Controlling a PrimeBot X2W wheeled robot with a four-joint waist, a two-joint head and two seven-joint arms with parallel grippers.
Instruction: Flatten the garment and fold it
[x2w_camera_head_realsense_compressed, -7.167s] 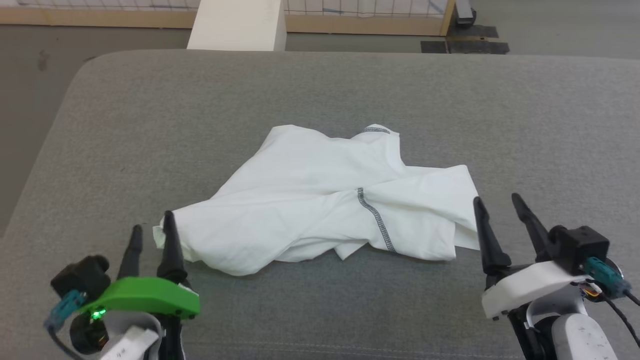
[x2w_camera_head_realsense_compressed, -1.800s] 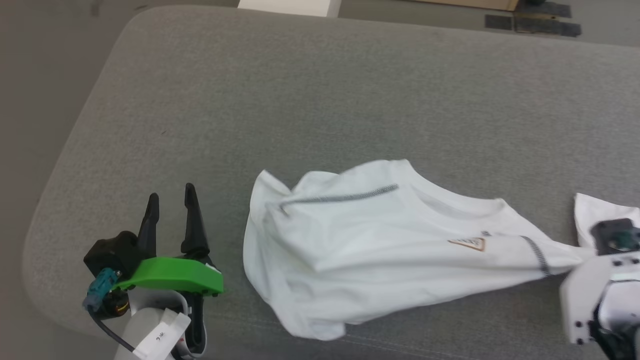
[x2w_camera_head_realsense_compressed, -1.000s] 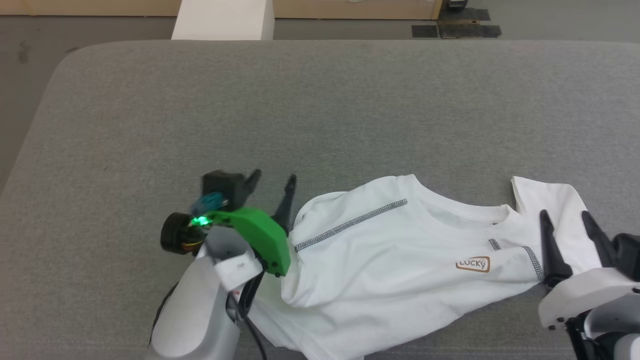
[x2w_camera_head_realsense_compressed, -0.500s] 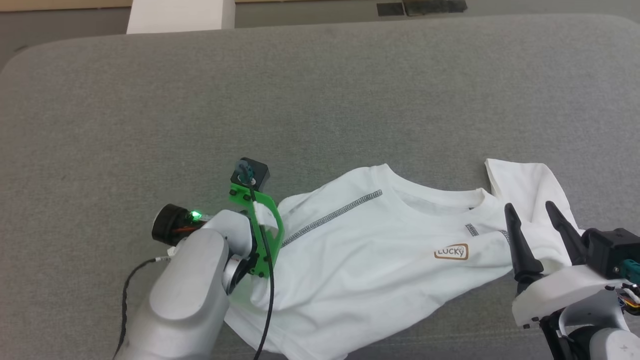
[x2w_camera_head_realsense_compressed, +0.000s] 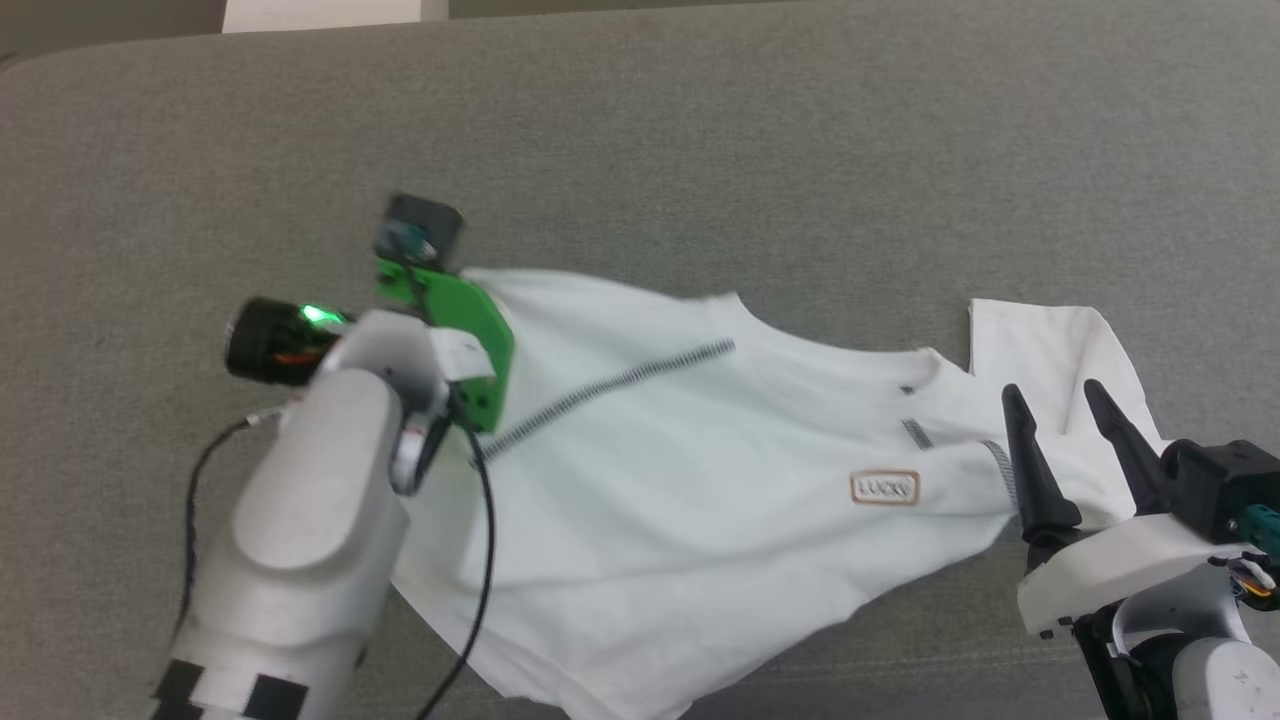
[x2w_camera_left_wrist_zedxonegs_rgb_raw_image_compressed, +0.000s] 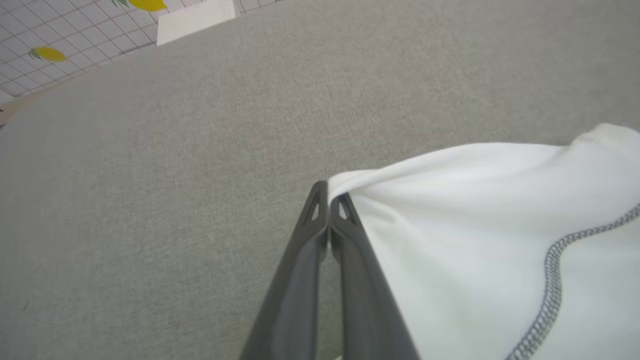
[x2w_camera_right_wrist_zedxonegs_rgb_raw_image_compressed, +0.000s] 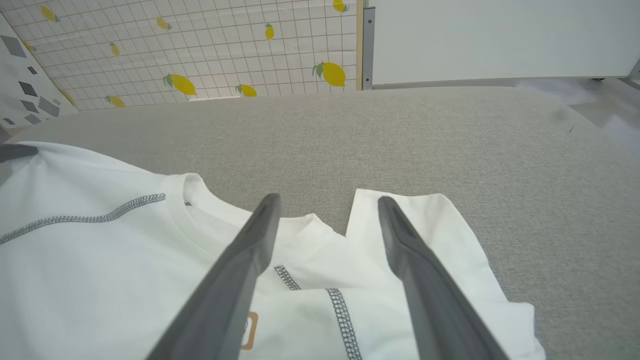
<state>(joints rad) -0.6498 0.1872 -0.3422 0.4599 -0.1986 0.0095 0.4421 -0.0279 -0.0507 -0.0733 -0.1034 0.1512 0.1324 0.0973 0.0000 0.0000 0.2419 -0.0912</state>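
Clearly the flattening step is in hand, not the folding. The garment (x2w_camera_head_realsense_compressed: 680, 480), a white T-shirt with a small logo patch (x2w_camera_head_realsense_compressed: 884, 488) on the chest, lies rumpled across the near half of the grey cushioned surface (x2w_camera_head_realsense_compressed: 700, 130), front up and neck toward the far edge.

The left gripper (x2w_camera_left_wrist_zedxonegs_rgb_raw_image_compressed: 327, 192) has its two dark fingers (x2w_camera_left_wrist_zedxonegs_rgb_raw_image_compressed: 310, 260) pressed together on a corner at the shirt's left edge, close to the zigzag-stitched seam (x2w_camera_head_realsense_compressed: 610, 385). The cloth rises in a ridge to the tips, so that corner seems lifted off the surface. The right gripper (x2w_camera_head_realsense_compressed: 1050, 392) stands wide and holds nothing. It is poised over the right shoulder, where the long sleeve (x2w_camera_head_realsense_compressed: 1040, 340) lies doubled back beside the collar (x2w_camera_head_realsense_compressed: 850, 350).

As I judge it, the left arm next has to draw its corner outward, away from the right side, to take out the slack. The right gripper should come down and close on the opposite shoulder or sleeve, so the two can stretch the shirt taut. The near part lies skewed and creased and will need spreading before any fold.
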